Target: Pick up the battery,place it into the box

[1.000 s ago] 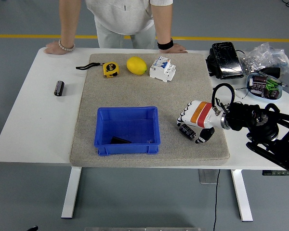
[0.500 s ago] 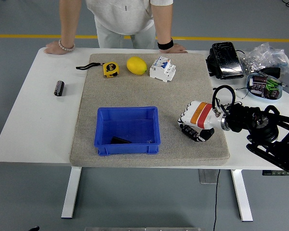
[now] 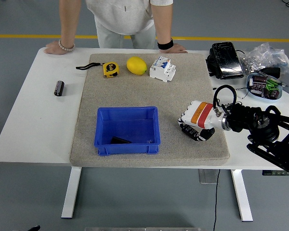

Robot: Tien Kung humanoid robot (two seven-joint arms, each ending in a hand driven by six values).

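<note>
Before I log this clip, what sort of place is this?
Probably a robotics lab or workshop floor: a white height-adjustable table on grey flooring with a yellow floor line, and a clutter of electronic parts at the table's right end.

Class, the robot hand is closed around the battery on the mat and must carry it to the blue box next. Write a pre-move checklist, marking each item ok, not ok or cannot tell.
1. Right hand curled on the small black cylindrical battery: ok.
2. Battery lifted clear of the beige felt mat: cannot tell; the hand sits low over it.
3. Open blue plastic box upright, left of the hand: ok.
4. Room in the box: ok; only a small dark object lies at its front left.
5. Mat between hand and box bare: ok.
6. Person's hands resting at the far edge, away from the path: ok.
</note>
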